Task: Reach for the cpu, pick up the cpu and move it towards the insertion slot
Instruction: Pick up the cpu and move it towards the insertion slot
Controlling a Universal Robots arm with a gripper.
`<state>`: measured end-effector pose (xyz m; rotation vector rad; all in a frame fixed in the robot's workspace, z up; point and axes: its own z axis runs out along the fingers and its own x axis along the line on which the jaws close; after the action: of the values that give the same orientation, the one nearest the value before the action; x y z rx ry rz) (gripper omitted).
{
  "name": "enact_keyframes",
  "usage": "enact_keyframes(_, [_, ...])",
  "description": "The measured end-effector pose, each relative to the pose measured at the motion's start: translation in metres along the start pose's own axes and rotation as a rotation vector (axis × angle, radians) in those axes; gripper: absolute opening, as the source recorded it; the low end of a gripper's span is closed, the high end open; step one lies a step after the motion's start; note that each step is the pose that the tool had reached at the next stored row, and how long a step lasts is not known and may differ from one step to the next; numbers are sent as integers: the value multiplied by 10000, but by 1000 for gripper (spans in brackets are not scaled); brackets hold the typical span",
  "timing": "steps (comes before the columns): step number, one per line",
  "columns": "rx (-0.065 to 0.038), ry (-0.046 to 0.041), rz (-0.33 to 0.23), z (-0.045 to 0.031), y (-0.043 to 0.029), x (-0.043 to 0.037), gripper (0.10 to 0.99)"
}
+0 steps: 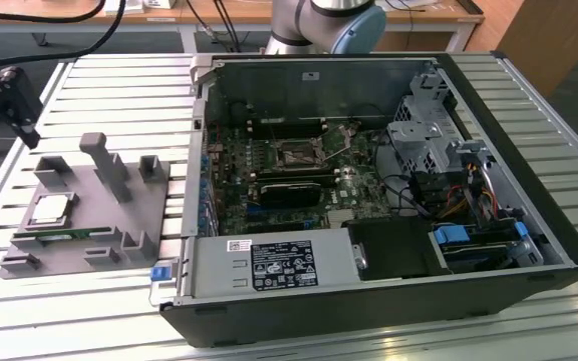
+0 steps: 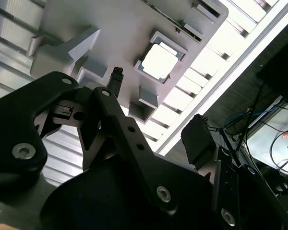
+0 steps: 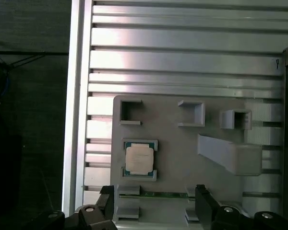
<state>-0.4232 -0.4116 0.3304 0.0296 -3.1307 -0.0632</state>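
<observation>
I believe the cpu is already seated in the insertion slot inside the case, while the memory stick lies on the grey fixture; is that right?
Not quite: the cpu sits in its recess on the grey fixture, beside the memory stick, not in the insertion slot, as the exterior view shows.

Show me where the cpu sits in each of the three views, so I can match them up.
Exterior view: the cpu lies in a pocket of the grey holder, at the exterior view's left of the computer case.
First wrist view: the cpu lies in its framed pocket, next to the green memory stick.
Second wrist view: the cpu is the bright square in the holder's pocket.
Shared landmark: the grey holder.
</observation>
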Motion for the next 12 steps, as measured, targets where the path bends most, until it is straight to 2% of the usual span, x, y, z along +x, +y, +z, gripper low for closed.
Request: enact_keyframes(12, [-2,47,2,157,-14,-1,765])
